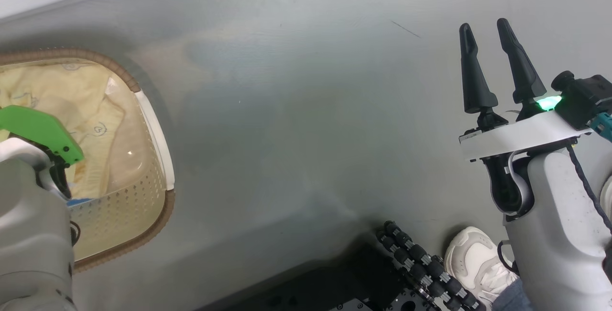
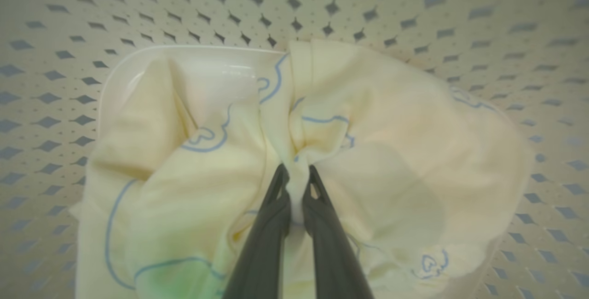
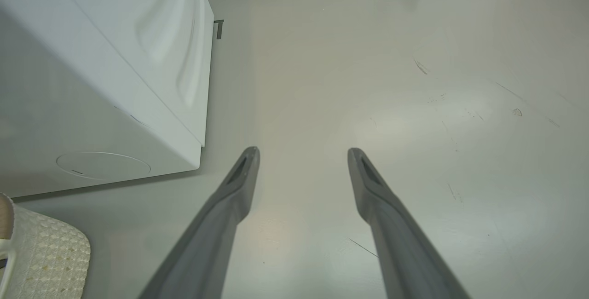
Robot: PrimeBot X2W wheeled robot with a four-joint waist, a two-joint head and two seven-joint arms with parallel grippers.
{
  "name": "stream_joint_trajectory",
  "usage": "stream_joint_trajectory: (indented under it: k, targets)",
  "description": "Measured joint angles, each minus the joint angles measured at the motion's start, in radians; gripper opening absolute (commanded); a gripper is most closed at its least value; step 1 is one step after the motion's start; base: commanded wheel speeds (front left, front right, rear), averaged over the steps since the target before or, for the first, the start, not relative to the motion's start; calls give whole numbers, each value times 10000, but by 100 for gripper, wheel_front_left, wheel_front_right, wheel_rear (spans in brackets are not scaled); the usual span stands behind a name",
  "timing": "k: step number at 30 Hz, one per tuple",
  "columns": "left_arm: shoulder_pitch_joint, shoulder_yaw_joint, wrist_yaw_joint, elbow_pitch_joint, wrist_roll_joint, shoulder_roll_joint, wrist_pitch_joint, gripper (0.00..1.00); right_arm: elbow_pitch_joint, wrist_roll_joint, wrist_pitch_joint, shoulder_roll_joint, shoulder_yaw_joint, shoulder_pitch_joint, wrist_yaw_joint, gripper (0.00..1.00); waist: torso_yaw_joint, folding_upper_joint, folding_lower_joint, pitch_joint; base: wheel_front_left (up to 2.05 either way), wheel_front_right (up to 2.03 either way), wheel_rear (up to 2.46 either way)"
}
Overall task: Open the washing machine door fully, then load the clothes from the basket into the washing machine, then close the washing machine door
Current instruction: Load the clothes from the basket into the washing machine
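Loading step: the left hand (image 2: 297,170) pinches a fold of the clothes (image 2: 391,152) inside the basket (image 2: 138,14), while the right hand (image 3: 301,161) hangs spread. The next move likely calls for lifting the clothes clear of the rim and carrying them to the washing machine (image 3: 115,83).

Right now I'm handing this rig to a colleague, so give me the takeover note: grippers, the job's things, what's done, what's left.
Left gripper: shut on a fold of the clothes, down in the basket.
Right gripper: open, empty, over the floor.
Washing machine: stands near the basket; its door's state cannot be told.
Done: clothes pinched.
Left: lift them, load the machine, close the door.
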Motion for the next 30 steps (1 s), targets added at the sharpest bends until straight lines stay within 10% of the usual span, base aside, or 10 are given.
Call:
stream_joint_trajectory:
  k: [30]
  targets:
    - [1513,-19,-652,675,-754,-1022,-2592,0,324,-209,0,-280,-650,483,0,100,641,0,0,-2543,0,0,0]
